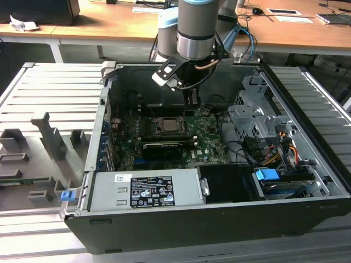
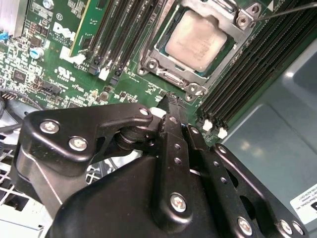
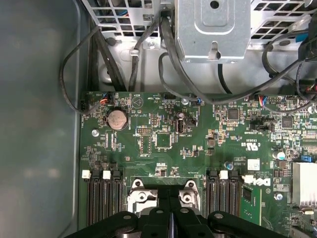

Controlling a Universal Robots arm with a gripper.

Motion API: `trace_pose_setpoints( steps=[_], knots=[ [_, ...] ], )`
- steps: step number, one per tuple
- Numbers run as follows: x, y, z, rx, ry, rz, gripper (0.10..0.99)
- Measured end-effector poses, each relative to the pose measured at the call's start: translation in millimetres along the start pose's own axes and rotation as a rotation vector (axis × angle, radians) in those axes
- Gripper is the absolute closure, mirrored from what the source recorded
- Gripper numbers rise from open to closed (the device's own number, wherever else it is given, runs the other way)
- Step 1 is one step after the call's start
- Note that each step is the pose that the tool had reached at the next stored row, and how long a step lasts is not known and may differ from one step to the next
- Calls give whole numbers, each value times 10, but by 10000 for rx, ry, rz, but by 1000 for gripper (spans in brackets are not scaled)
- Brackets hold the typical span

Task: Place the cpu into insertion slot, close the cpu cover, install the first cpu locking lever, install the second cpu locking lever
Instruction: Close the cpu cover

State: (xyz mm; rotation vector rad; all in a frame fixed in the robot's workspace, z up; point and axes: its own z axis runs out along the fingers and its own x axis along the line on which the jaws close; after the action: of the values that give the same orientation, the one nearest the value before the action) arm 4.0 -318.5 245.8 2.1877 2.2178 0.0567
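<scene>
My pincer [image 2: 170, 101] hung inside the open computer case [image 1: 219, 235], fingers pressed together with nothing between them, just above the green board [image 3: 198, 148]. The cpu [image 2: 195, 39] lay seated in the insertion slot [image 2: 171, 80] near the board's middle. Its pale metal top showed through the window of the cpu cover [image 2: 210, 74], which lay flat over it. My fingertips stood just beside the slot's rim, on the side toward the drive cage; whether they touched it I could not tell. A thin locking lever [image 2: 285, 11] slanted away from one corner of the cover, and I could not tell whether it was latched. Rows of black memory slots [image 2: 124, 29] flanked the insertion slot on two sides. In the first wrist view a round coin cell [image 3: 117, 119] sat near one edge of the board, and black cables [image 3: 168, 54] looped from a grey metal drive cage [image 3: 213, 25] toward the board's edge. In the exterior view a long black card [image 1: 162, 149] lay between the slot and the labelled power supply [image 1: 145, 189] at the case's front edge. The case rested on a ribbed grey bench [image 1: 55, 82].
</scene>
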Motion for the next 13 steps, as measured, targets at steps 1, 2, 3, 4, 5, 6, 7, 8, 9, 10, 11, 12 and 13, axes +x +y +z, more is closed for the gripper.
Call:
trace_pose_setpoints(
  steps=[1, 2, 3, 4, 5, 6, 7, 8, 9, 10, 11, 12, 13],
  knots=[
    [0, -8, 0, 0, 0, 0, 980],
    [0, -14, -1, 0, 0, 1, 980],
    [1, -31, 2, -1, 2, 1, 980],
    [1, -69, 26, 0, 1, 1, 980],
    [1, -98, 55, 0, 0, 1, 980],
    [1, -107, 74, 0, 0, 0, 980],
    [1, -114, 91, 0, 1, 0, 980],
    [1, -133, 115, -1, 1, -9, 980],
    [1, -154, 125, 0, 3, -24, 980],
    [2, -221, 137, 1, 4, -71, 980],
    [2, -279, 154, 1, 5, -86, 980],
    [3, -324, 177, 1, 4, -102, 980],
    [3, -350, 194, 1, 6, -122, 980]
  ],
)
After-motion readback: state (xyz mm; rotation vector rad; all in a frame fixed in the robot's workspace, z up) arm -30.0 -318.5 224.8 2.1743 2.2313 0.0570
